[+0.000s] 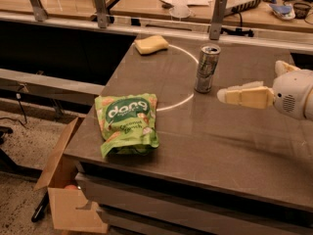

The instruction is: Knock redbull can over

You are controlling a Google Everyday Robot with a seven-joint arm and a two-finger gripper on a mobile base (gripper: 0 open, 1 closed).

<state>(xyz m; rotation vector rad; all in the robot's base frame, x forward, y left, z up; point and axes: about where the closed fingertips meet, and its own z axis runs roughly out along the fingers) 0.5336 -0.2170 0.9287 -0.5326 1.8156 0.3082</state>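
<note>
The redbull can (207,68) stands upright on the grey table (205,141), at the right edge of a white circle line, at the back middle. It is slim and silver with a shiny open top. My gripper (223,95) comes in from the right edge, with its cream fingers apart and pointing left. Its tip is a little to the right of the can's base and slightly nearer to me, not touching the can. It holds nothing.
A green snack bag (128,123) lies flat near the table's front left. A yellow sponge (151,44) lies at the back left. Metal posts (217,16) and a rail run along the far edge. A cardboard box (66,199) sits on the floor at the left.
</note>
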